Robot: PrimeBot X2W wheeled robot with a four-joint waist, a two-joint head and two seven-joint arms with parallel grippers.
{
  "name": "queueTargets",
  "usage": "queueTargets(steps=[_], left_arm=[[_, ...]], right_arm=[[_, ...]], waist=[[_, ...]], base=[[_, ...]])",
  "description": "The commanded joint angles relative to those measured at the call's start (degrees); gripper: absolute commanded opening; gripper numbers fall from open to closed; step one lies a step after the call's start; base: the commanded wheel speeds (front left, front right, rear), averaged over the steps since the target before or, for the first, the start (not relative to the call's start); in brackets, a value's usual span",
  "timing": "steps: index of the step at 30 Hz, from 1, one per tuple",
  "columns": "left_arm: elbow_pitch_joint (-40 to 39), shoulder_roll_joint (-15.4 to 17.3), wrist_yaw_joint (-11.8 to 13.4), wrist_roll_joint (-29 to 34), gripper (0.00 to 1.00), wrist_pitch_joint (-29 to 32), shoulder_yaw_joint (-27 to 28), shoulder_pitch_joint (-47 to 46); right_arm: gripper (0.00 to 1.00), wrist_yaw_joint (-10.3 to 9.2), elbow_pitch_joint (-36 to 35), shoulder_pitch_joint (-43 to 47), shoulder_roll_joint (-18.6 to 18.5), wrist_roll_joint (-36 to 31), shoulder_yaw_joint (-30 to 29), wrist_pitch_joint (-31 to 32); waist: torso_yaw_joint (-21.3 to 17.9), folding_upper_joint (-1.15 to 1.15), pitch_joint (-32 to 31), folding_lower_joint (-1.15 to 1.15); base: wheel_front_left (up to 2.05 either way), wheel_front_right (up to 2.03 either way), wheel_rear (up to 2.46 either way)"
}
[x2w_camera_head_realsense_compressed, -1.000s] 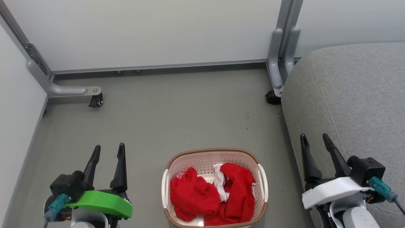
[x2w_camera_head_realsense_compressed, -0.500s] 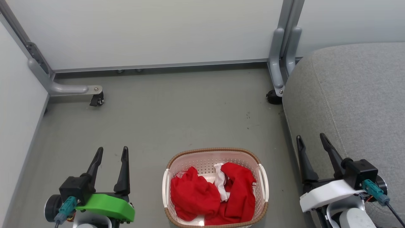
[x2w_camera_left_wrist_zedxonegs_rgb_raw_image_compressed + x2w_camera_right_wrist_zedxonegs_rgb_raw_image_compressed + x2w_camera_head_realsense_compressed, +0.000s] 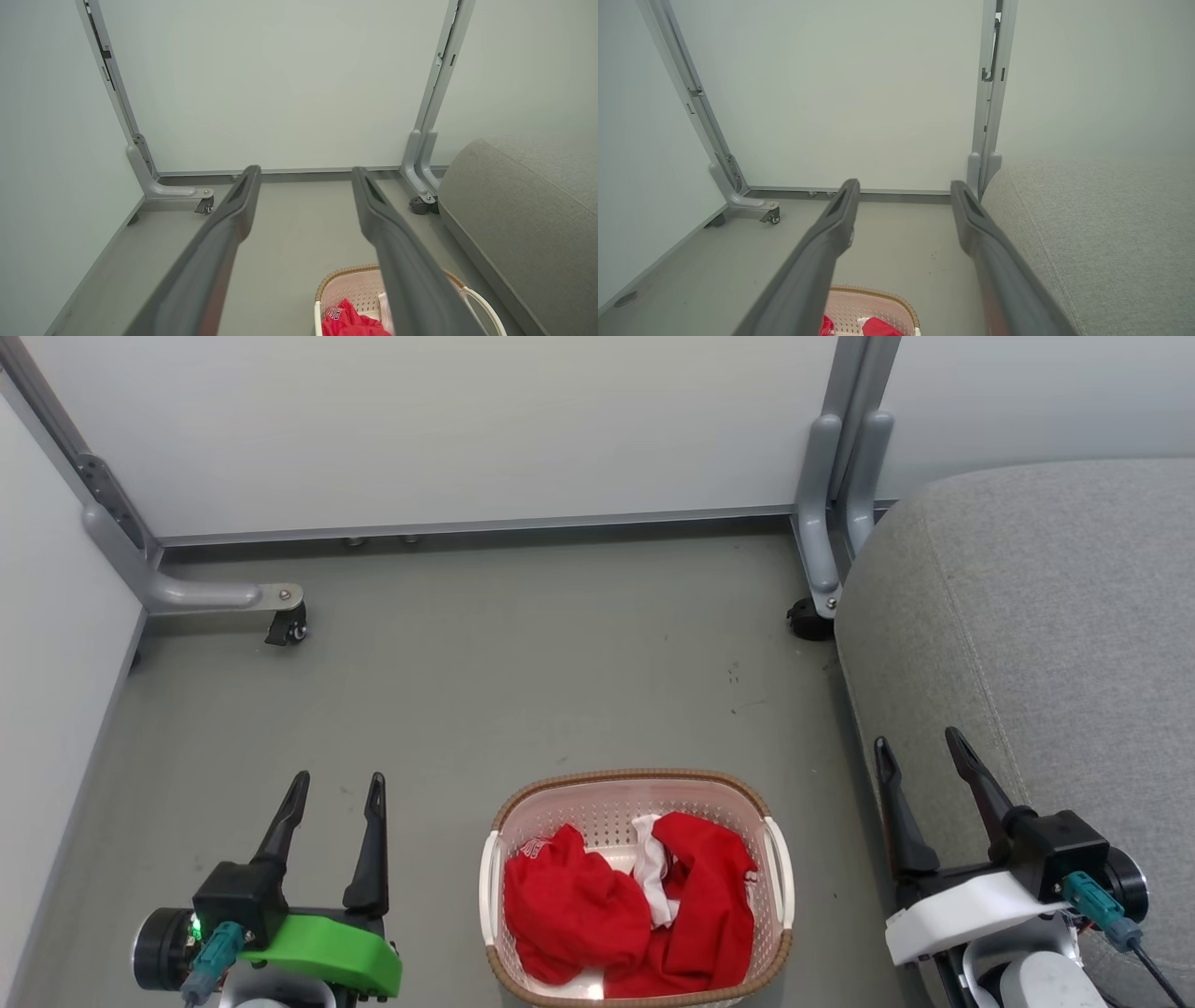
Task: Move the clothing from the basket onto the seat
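The left tool (image 3: 338,777) and right tool (image 3: 916,737) both gape empty, and the crumpled red-and-white fabric clothing (image 3: 635,905) sits in the white perforated plastic basket (image 3: 635,775) at six o'clock, so it seems best to pinch a raised fold deeply and lift it clear toward the light grey upholstered seat (image 3: 1046,616) at three o'clock.

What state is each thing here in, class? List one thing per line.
basket: upright on the floor, loaded
clothing: crumpled inside the basket
seat: no clothing on its visible part
left pincer: open, empty
right pincer: open, empty
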Motion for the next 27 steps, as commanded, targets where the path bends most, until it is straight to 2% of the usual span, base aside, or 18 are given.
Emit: queueTargets(steps=[1, 10, 27], left_arm=[[0.2, -0.1, -0.2, 1.2, 1.00, -0.5, 0.1, 0.6], [0.8, -0.5, -0.3, 4.5, 1.00, -1.4, 0.3, 0.6], [1.3, -0.8, -0.3, 3.8, 1.00, -1.3, 1.0, 0.1]], right_arm=[[1.00, 0.02, 0.0, 0.8, -0.3, -0.7, -0.1, -0.5], [1.00, 0.02, 0.0, 0.9, -0.3, -3.3, 0.1, -0.9], [1.00, 0.01, 0.8, 0.0, -0.3, -1.2, 0.0, -0.1]], waist=[[0.0, 0.00, 0.0, 0.00], [-0.1, 0.00, 0.0, 0.00], [-0.5, 0.00, 0.7, 0.00]], base=[[0.00, 0.00, 0.00], [0.00, 0.00, 0.00], [0.00, 0.00, 0.00]])
